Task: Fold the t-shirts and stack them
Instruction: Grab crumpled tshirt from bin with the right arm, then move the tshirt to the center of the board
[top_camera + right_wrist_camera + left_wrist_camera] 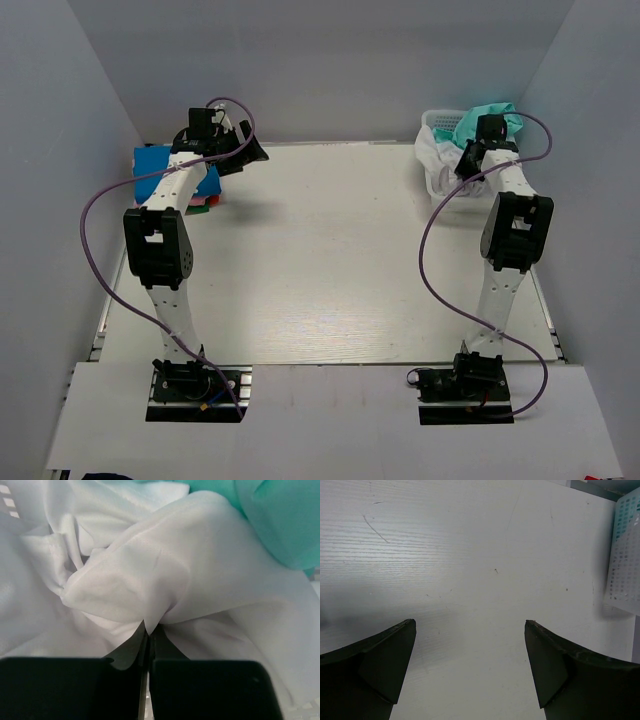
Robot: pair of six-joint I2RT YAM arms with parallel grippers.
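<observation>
Top view, upper right of the frame: the white mesh basket (436, 119) stands at the far right corner of the table (330, 270). The teal-green t-shirt (492, 122) lies crumpled in the basket. The white t-shirt (434, 166) spills over the basket's left wall toward the table.

Right arm: it reaches into the cloth at the basket. In the right wrist view the right gripper (149, 639) has its two fingers (205, 690) pressed together with only a thin slit between them. A pinched fold of the white t-shirt (165, 580) is clamped at the tips, and the cloth bunches up above the grip. The teal-green t-shirt (272, 520) fills the upper right of that view, touching the white one.

Left arm: it extends to the upper left of the top view, beside the folded t-shirts (152, 163) — a blue one on top, with red and green edges showing at the stack's lower right. In the left wrist view the left gripper (469, 630) is spread wide, its fingers (380, 665) far apart with nothing between them but bare table surface. The basket's mesh wall (625, 555) shows at the right edge of that view.
</observation>
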